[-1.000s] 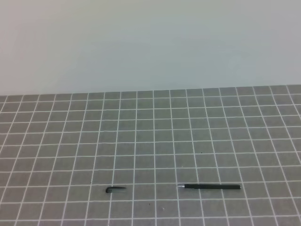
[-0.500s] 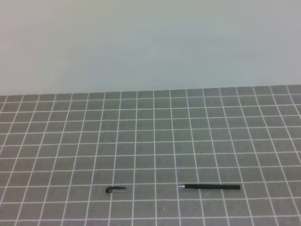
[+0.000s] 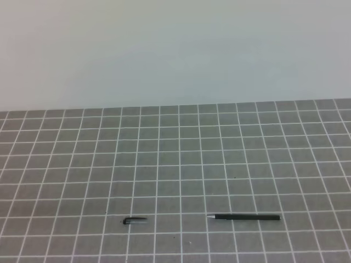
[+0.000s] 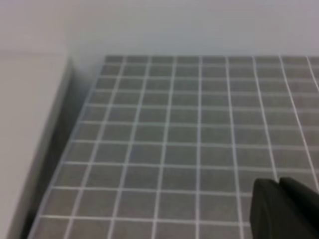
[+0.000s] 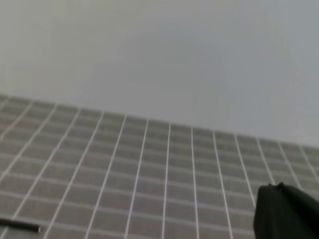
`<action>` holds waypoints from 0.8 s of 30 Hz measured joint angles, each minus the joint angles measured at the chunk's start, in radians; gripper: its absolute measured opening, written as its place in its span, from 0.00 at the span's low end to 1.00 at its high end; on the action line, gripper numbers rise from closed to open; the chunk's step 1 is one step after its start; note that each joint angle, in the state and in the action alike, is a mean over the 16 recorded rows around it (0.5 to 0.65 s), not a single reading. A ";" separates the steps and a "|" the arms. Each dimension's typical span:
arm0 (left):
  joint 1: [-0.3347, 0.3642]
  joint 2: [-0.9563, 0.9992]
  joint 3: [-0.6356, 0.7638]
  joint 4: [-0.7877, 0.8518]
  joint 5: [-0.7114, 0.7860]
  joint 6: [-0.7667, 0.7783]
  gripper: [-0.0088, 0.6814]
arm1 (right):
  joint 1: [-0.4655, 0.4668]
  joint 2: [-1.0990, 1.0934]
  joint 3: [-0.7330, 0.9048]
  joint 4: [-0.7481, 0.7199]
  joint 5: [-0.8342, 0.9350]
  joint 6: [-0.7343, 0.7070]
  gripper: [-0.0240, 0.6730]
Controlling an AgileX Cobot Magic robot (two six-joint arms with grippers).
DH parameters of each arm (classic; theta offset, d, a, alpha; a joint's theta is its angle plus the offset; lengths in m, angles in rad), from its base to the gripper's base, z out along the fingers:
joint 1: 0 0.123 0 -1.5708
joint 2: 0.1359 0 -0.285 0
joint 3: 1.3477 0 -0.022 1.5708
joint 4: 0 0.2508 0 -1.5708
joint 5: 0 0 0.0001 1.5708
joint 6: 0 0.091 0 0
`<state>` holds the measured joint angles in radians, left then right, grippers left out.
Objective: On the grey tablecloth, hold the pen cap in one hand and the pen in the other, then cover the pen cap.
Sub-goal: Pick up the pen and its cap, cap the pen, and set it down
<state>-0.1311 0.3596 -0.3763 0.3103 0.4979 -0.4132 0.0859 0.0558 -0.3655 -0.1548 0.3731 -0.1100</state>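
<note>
The grey tablecloth covers the near part of the exterior high view. The pen cap, a short black tube, lies on it at the lower left. The pen lies to the cap's right, with its silvery tip pointing left toward the cap. Neither gripper shows in the exterior high view. In the left wrist view only a black part of my left gripper shows at the bottom right, above the cloth. In the right wrist view a black part of my right gripper shows at the bottom right, and the pen's end is at the bottom left.
A plain pale wall rises behind the cloth's far edge. In the left wrist view a white raised ledge runs along the cloth's left edge.
</note>
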 joint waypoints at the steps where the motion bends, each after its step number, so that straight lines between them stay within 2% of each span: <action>1: -0.005 0.013 -0.007 -0.061 0.018 0.063 0.01 | 0.000 0.017 -0.014 0.008 0.040 -0.010 0.04; 6: -0.024 0.059 -0.027 -0.302 0.092 0.321 0.01 | 0.000 0.149 -0.102 0.070 0.240 -0.105 0.04; 11: -0.030 0.076 -0.029 -0.440 0.135 0.465 0.01 | 0.000 0.354 -0.215 0.157 0.446 -0.258 0.04; 17: -0.030 0.078 -0.029 -0.505 0.158 0.526 0.01 | 0.003 0.634 -0.369 0.262 0.645 -0.448 0.04; 24: -0.030 0.079 -0.029 -0.522 0.162 0.527 0.01 | 0.036 0.932 -0.547 0.344 0.783 -0.590 0.04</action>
<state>-0.1614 0.4391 -0.4054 -0.2120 0.6597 0.1142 0.1221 0.9877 -0.9124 0.1896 1.1564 -0.7003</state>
